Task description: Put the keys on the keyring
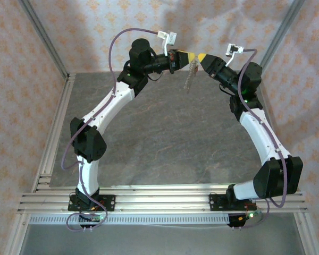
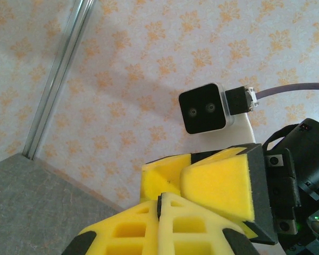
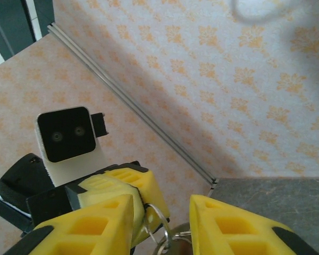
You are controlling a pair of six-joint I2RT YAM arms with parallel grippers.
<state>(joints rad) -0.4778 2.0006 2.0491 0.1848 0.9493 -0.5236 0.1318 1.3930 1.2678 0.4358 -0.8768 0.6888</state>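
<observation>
Both arms are raised at the back of the cell and their yellow fingers meet tip to tip. My left gripper is shut. In the right wrist view the thin silvery keyring sticks out from between the left gripper's fingers. Its beaded chain hangs down over the table. My right gripper faces it with its jaws apart, and the ring's loops lie in the gap. A darker rounded thing sits under the ring at the frame's bottom edge. Whether it is the key I cannot tell.
The grey table lies below the grippers. Patterned walls close the back and both sides, with aluminium posts in the corners. Each wrist camera sits close to the other arm's fingers.
</observation>
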